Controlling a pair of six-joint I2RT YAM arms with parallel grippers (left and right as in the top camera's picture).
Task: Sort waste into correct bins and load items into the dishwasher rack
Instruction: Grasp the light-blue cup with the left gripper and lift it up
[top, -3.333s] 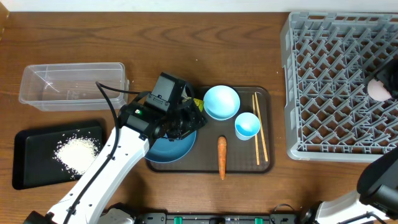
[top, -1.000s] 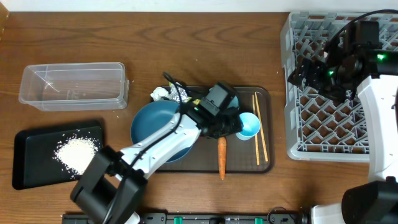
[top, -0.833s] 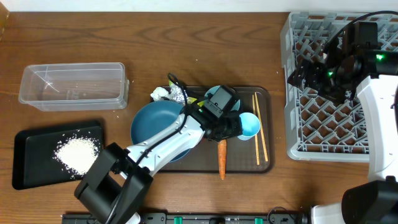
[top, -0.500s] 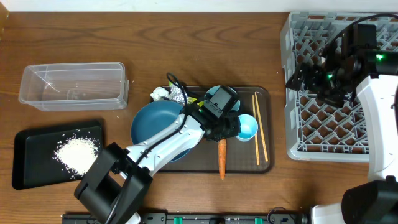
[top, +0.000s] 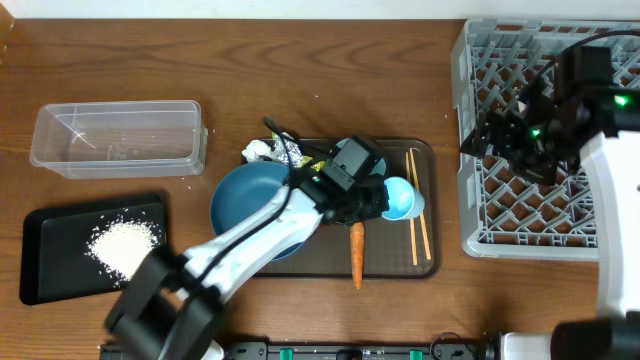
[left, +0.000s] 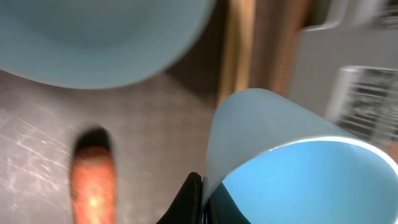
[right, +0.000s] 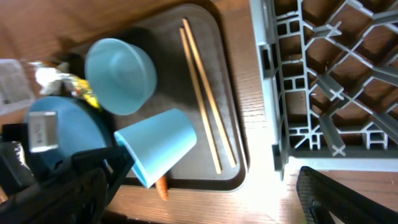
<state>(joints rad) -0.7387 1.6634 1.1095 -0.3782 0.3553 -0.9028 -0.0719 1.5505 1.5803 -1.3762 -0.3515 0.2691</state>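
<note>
My left gripper is shut on the rim of the small cup with the blue inside. The cup is tipped on its side over the brown tray. In the left wrist view the fingers pinch the cup wall. The orange carrot lies just below, and the chopsticks lie to the right. The dark-blue bowl is on the tray's left. The light-blue bowl is mostly under my left arm. My right gripper is open above the grey rack. The pink cup is hidden.
Crumpled tissue, foil and a bit of yellow-green packet sit at the tray's back left. The clear tub stands at the left. The black tray in front of it holds rice.
My left gripper has closed on the blue-inside cup and tipped it onto its side, a little to the right. My right arm has shifted to the left over the rack.
</note>
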